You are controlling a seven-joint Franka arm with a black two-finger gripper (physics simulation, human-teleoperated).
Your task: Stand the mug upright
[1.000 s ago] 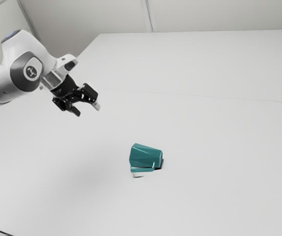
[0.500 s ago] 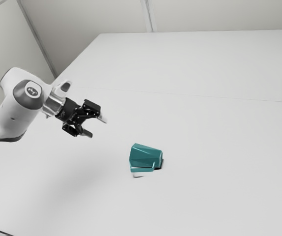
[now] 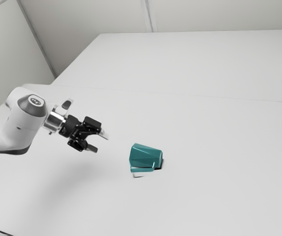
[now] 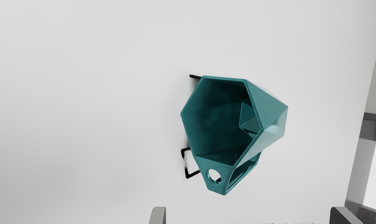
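The pincer (image 3: 100, 142) is open, its 2 fingers standing wide apart with empty space between them. It grips nothing and touches nothing, and it hangs above the table (image 3: 214, 162), tilted so that the tips point down and toward the exterior view's right. In the wrist view the 2 fingertips stand well apart from each other, and the mug (image 4: 222, 124) lies ahead of them, apart from both.

The mug is teal, with flat facets, and it lies on its side on the table, near the pincer. Its wide mouth faces the pincer and its narrower base points toward the exterior view's right. The wrist view looks into the hollow inside. The handle (image 4: 217, 185) juts from 1 side of the body, with a round hole through its face near the rim. Small dark patches of shadow lie by the mouth and the handle.

The tabletop is plain, pale grey-white and broad, with soft shading on it. A thin faint line crosses the white surface behind the mug in the exterior view. Farther back is a light grey wall (image 3: 81, 17) with a narrow upright strip (image 3: 149, 15) on it. The white and grey arm (image 3: 21, 123) comes in from the exterior view's left. In the wrist view, grey framework (image 4: 369, 129) shows past the table's edge.
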